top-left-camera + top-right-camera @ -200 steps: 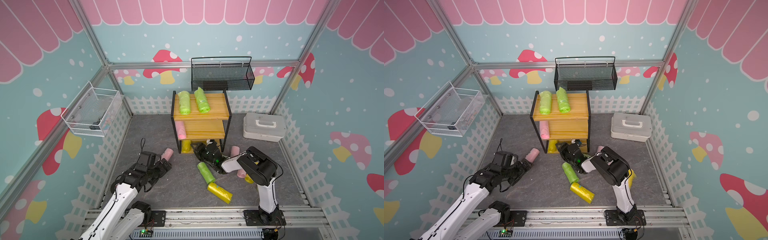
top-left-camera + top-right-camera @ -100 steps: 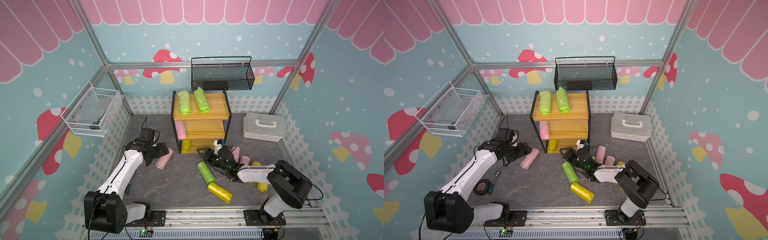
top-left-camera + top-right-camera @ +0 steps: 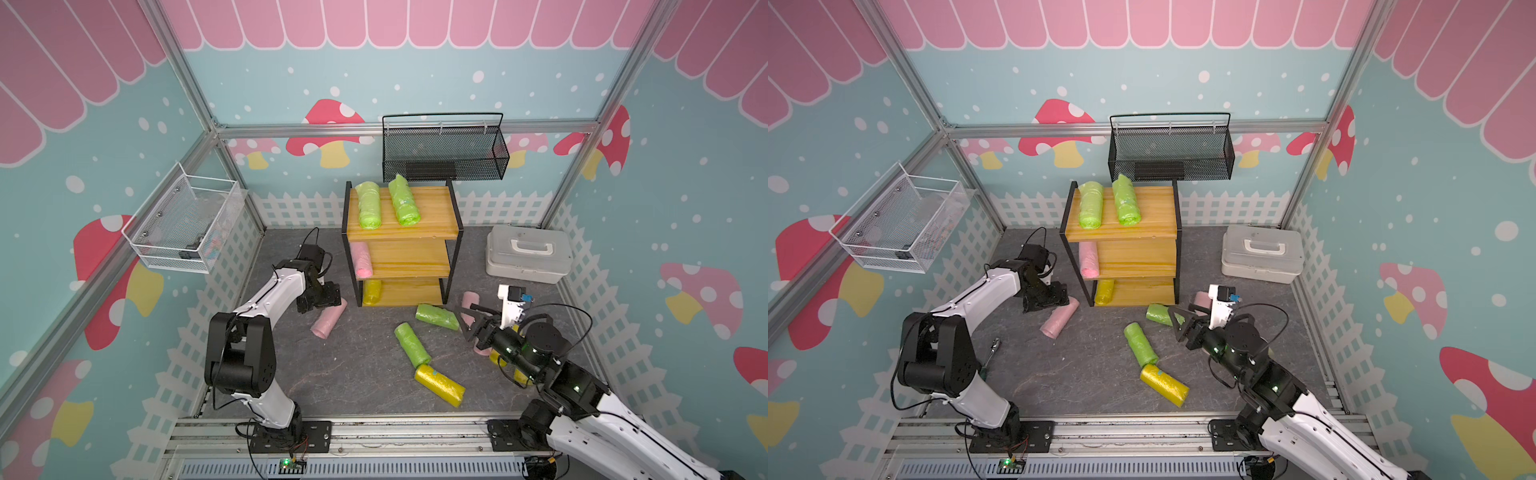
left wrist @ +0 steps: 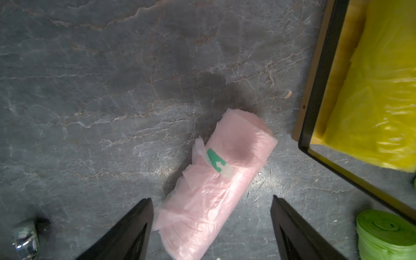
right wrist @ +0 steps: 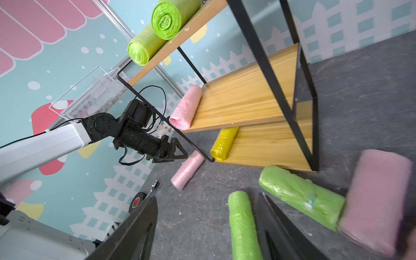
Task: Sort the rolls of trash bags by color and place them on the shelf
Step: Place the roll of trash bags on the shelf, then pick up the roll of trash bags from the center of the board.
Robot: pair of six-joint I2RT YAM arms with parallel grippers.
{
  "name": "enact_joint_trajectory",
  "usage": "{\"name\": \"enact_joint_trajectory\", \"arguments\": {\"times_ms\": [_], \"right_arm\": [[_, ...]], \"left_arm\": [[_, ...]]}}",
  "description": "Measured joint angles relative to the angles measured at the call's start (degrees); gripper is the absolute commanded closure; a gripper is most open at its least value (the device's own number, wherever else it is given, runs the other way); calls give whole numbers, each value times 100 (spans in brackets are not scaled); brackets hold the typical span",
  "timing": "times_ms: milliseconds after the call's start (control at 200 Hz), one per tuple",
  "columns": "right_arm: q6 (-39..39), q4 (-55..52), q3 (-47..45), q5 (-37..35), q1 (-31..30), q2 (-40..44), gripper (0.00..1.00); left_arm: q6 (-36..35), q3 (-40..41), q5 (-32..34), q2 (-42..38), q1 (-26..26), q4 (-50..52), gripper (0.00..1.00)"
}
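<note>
Left gripper [image 4: 210, 198]: jaws wide, either side of pink roll [image 4: 220, 171] on floor. Shelf [image 4: 315, 94] post just beside. Right gripper [image 5: 208, 198]: wide, empty; green roll [image 5: 242, 225] ahead.

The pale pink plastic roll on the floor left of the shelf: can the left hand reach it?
Probably yes: the open left hand hovers directly above the pale pink plastic roll, with nothing between them.

Teal mushroom-print walls [image 3: 374, 83], pink scalloped trim [image 3: 332, 20] — dark grey stone-look floor [image 3: 353, 374].
</note>
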State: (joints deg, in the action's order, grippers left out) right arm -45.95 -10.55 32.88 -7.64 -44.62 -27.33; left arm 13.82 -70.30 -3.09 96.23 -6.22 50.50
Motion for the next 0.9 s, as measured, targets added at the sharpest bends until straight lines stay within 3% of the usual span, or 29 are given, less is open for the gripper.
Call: {"name": "enact_joint_trajectory", "arguments": {"times_ms": [180, 400, 585, 831, 901], "right_arm": [[249, -1143, -260, -199, 0, 929, 25], [446, -1766, -321, -168, 0, 857, 25], [660, -1928, -201, -136, 0, 511, 27], [671, -1989, -153, -94, 0, 372, 29], [671, -2065, -109, -98, 0, 273, 26]], "left_arm": [[-173, -280, 81, 568, -188, -35, 15], [-160, -492, 92, 1294, -245, -79, 21], [199, -498, 90, 1534, -157, -83, 47], [789, -372, 2, 1405, -103, -203, 99], [951, -155, -50, 1266, -87, -398, 100]]}}
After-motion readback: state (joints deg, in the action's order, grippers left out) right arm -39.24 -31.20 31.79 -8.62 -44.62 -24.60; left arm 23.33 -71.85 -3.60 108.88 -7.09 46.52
